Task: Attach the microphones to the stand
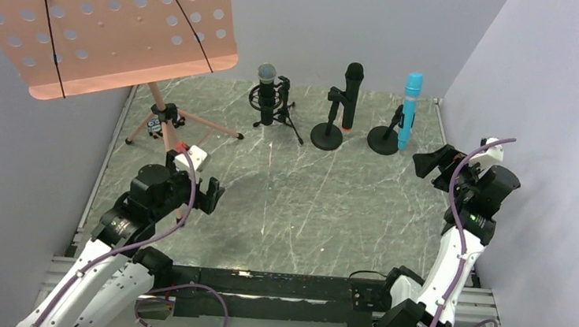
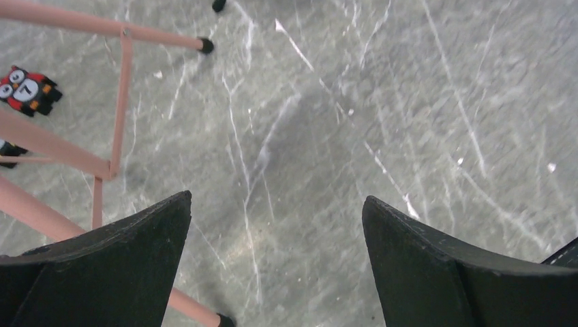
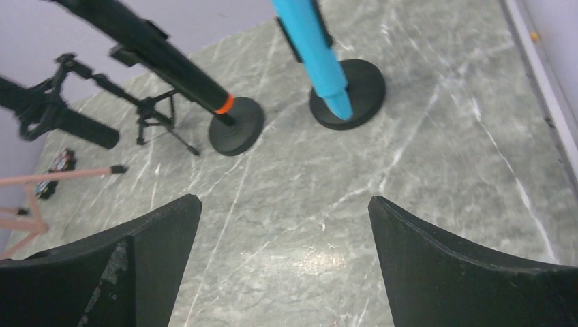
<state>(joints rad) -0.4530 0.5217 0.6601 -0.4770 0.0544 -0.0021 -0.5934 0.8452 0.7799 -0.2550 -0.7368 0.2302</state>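
Note:
Three microphones stand upright at the back of the table, each sitting in a stand. The black one with a silver mesh head (image 1: 266,90) is in a tripod stand (image 1: 281,114). An all-black microphone (image 1: 352,90) with an orange ring (image 3: 225,104) sits in a round-base stand (image 1: 327,135). The blue microphone (image 1: 410,107) (image 3: 315,51) sits in another round-base stand (image 1: 383,140) (image 3: 358,82). My left gripper (image 1: 212,195) (image 2: 276,204) hangs open over bare table, far from them. My right gripper (image 1: 427,161) (image 3: 283,204) is open too, just right of the blue microphone, holding nothing.
A pink music stand (image 1: 109,21) with tripod legs (image 1: 165,121) (image 2: 116,109) stands at the back left, close to my left gripper. A small red and black toy (image 2: 27,88) lies by its legs. Grey walls close in the table on the left, back and right.

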